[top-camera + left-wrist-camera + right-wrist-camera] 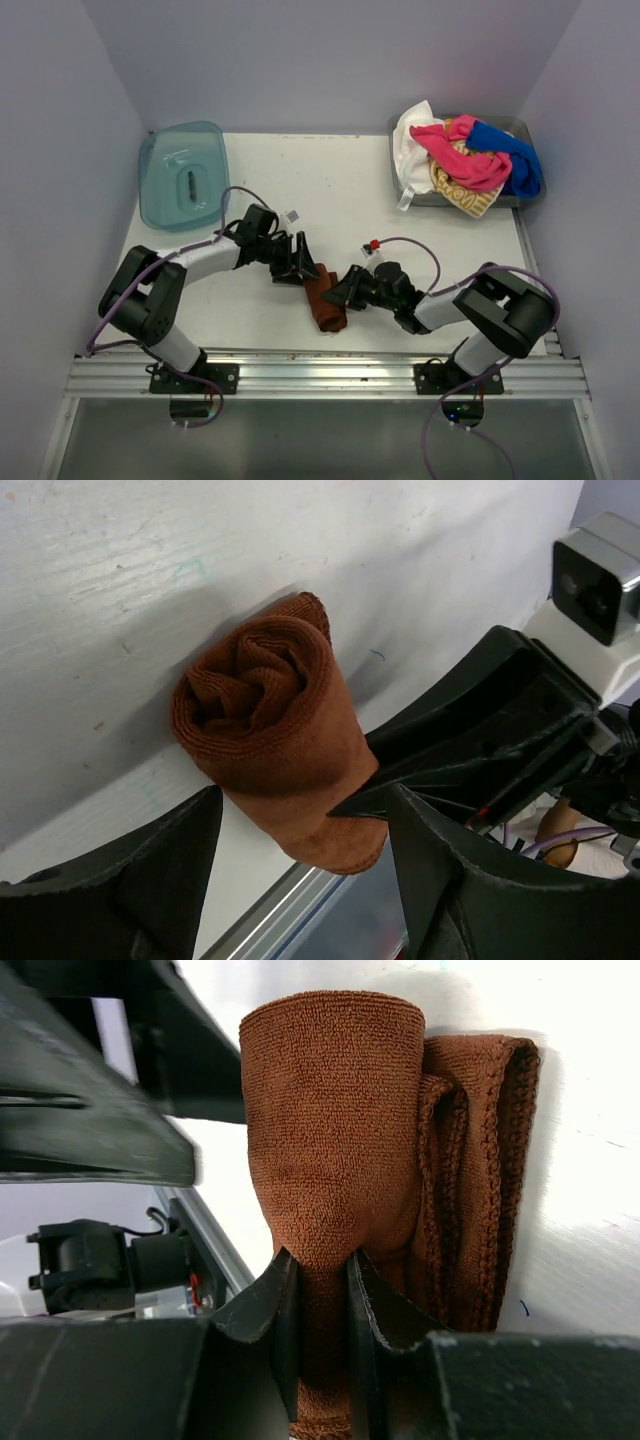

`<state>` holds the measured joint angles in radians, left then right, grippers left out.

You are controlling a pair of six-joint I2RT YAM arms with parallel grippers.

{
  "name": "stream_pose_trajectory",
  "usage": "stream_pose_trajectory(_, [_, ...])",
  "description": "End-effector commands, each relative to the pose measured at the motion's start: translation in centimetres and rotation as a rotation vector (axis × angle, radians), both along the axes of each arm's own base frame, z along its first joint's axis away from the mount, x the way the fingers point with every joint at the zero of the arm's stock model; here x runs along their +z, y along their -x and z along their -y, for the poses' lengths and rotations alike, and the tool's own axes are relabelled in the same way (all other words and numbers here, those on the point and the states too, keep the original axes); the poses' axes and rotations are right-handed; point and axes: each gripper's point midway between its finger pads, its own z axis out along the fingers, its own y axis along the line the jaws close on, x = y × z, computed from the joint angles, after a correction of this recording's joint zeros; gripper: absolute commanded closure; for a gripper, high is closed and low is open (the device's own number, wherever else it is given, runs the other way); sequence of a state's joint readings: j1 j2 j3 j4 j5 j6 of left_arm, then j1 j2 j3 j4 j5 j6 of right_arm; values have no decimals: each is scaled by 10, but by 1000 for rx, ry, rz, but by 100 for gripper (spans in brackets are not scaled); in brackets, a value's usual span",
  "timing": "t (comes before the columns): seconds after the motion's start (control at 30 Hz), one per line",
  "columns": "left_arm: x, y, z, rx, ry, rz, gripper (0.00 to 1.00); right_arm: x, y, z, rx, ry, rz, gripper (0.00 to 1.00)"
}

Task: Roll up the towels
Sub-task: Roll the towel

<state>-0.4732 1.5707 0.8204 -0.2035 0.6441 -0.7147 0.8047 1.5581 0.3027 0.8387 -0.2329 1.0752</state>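
Lying near the front edge of a white table (350,190), between two robot arms, is a rust-brown towel (325,302) rolled into a short, fat cylinder. Seen from the left wrist, one end of the roll faces the camera and shows a spiral of cloth layers. From the right wrist, a looser folded strip of the same cloth lies pressed against the side of the roll.

The left gripper (305,815) is spread wide. Its two black fingers stand on either side of the roll's near end, with a gap between each finger and the cloth, and it grips nothing. The right gripper (320,1265) reaches in from the opposite side. Its fingers are almost closed and pinch a narrow ridge of the brown cloth between their tips.

At the far right corner of the table sits a gray bin (528,128). It is heaped with loose, unrolled towels: a hot pink towel (462,162), a blue towel (518,160), a white towel (410,140) and a yellow-and-white striped towel (468,202) underneath. At the far left corner rests a see-through teal plastic tray (160,185), well apart from the brown roll.
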Motion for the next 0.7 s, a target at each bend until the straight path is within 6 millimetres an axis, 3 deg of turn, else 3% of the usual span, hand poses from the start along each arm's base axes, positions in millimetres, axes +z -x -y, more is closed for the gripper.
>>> stream_pose_trajectory(0.0, [-13,3,8,-35,33,-26,30,-47,28,19,33,109,-158,100])
stream_pose_trajectory(0.13, [-19,3,11,-30,33,-41,31,-50,28,20,32,112,-164,100])
stream_pose_trajectory(0.33, [-27,-2,15,-25,28,-53,43,-54,20,15,52,116,-165,100])
stream_pose_trajectory(0.43, [-31,-8,16,-6,22,-60,60,-54,14,6,83,114,-153,100])
stream_pose_trajectory(0.47, [-32,-10,15,4,17,-61,73,-54,13,5,95,119,-144,100])
stream_pose_trajectory(0.5, [-32,-11,16,15,19,-68,79,-48,8,-2,112,111,-128,99])
stream_pose_trajectory(0.53, [-30,-13,16,22,23,-60,85,-43,4,-5,124,121,-113,92])
stream_pose_trajectory(0.57, [-29,-17,14,36,18,-55,94,-52,10,1,155,192,-128,84])
stream_pose_trajectory(0.6, [-28,-19,12,48,15,-52,98,-40,-3,-5,152,205,-85,76])
stream_pose_trajectory(0.63, [-27,-20,10,58,13,-52,100,-36,-6,-4,157,234,-66,64])
stream_pose_trajectory(0.67, [-25,-24,4,79,13,-44,100,-32,-4,4,181,297,-48,58])
